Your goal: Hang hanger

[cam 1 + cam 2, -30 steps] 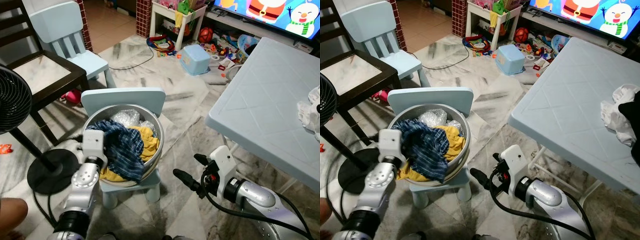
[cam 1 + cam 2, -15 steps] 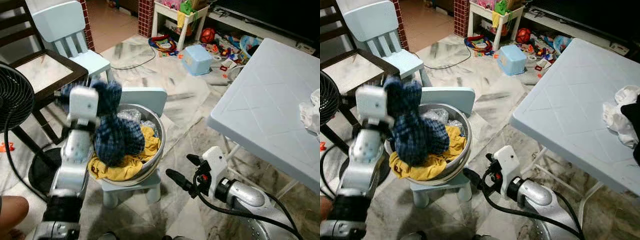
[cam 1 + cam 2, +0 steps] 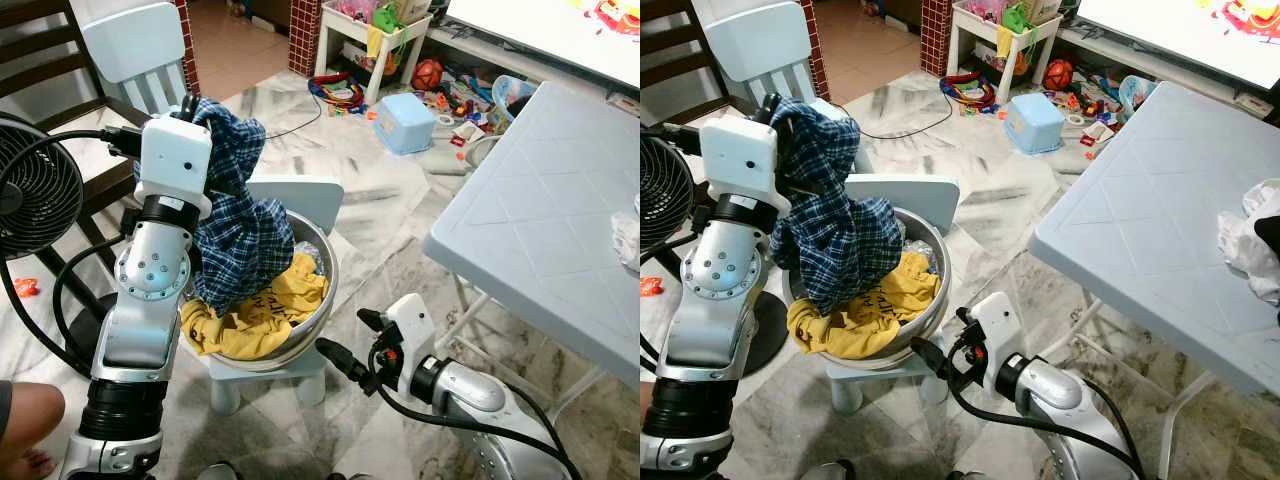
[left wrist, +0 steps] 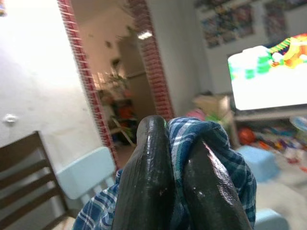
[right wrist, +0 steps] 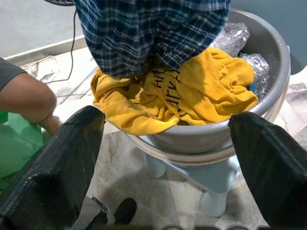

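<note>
My left gripper [image 4: 175, 143] is raised above a silver basin [image 3: 322, 297] and shut on a blue plaid shirt [image 3: 240, 230]. The shirt hangs from the fingers, its lower end still reaching into the basin. A yellow shirt [image 3: 262, 310] and crinkled clear plastic [image 5: 254, 60] lie in the basin, which stands on a small light-blue child chair [image 3: 300, 190]. My right gripper [image 3: 345, 333] is low beside the basin's right side, open and holding nothing, pointing at the basin [image 5: 201, 136].
A light-blue table [image 3: 540, 220] stands at the right with a white cloth [image 3: 1250, 250] on it. A black fan [image 3: 35, 200], a dark wooden chair [image 3: 70, 140] and another blue child chair [image 3: 130, 50] are at the left. Toys litter the far floor. A person's knee [image 3: 25, 420] is at the bottom left.
My left gripper has lifted the plaid shirt up out of the basin, uncovering the yellow shirt. The right gripper stays low and open. The camera has shifted slightly.
</note>
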